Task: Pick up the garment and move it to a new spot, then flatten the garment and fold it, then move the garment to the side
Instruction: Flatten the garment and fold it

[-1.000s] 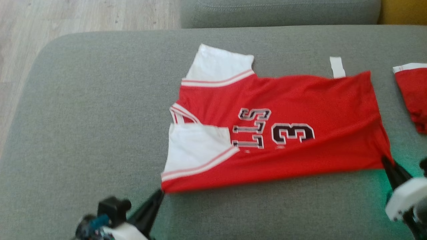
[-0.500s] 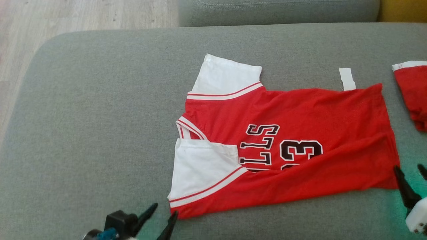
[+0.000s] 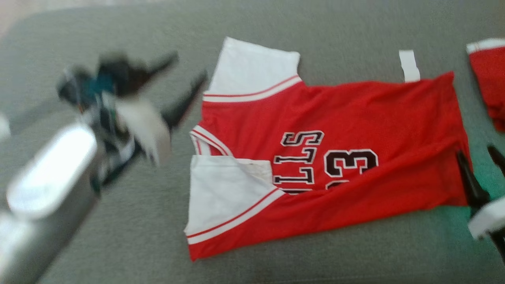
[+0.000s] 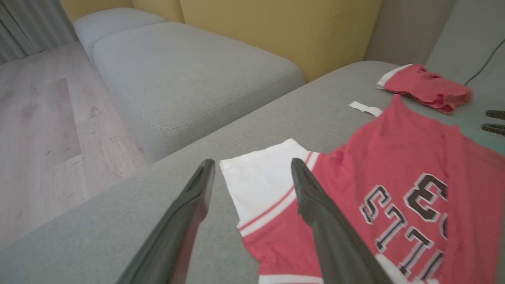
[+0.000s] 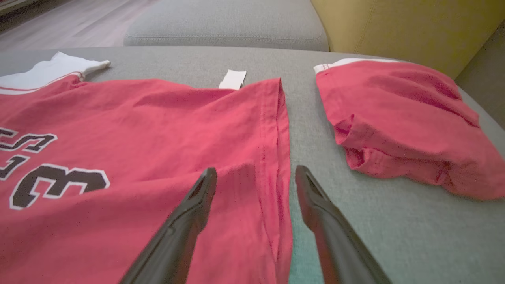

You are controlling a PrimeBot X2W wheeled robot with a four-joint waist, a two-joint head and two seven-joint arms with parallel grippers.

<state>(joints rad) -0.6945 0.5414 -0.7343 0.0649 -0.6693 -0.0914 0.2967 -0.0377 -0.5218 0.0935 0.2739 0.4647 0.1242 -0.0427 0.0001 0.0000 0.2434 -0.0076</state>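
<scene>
**Both grippers released, far edge next**

Our left gripper hangs released over the grey sofa cushion, just beside the far white sleeve of the red jersey, which lies spread mid-cushion. We judge it should pinch that sleeve's outer corner low. Our right gripper, also released and empty, spans the hem and should lift level with the left. Motion blurs the left arm, the lettering is part-covered, and the second red garment is cut off.

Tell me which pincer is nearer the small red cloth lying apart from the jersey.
Right. The right pincer is at the jersey's hem corner, close to the small red cloth; the left pincer hangs by the white sleeve, at the jersey's opposite end.
</scene>
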